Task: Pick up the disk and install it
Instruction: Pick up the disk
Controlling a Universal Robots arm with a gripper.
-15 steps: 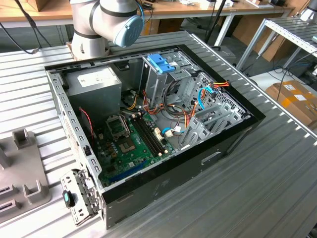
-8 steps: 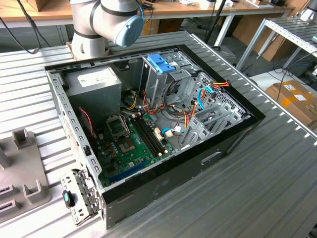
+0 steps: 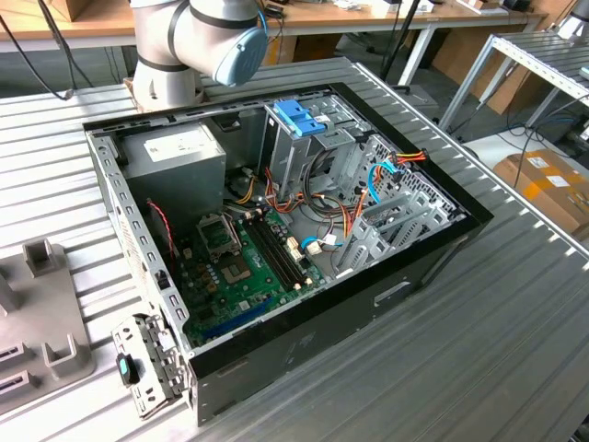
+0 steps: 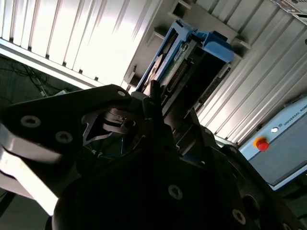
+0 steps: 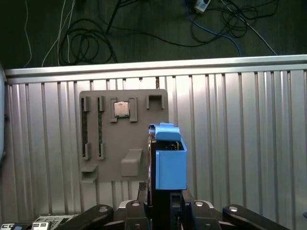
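Ribbed metal tabletop (image 5: 240,143) is spreading beneath everything. In both wrist views we are seeing the one gripper (image 5: 162,194) clamping the one disk (image 5: 170,163) by its end. The disk is held edge-on in the air, with its long axis running straight out from the jaws, well above the level of one grey holder plate (image 5: 122,139). One open computer case (image 3: 276,230) is sitting on the exterior view's right of that plate.
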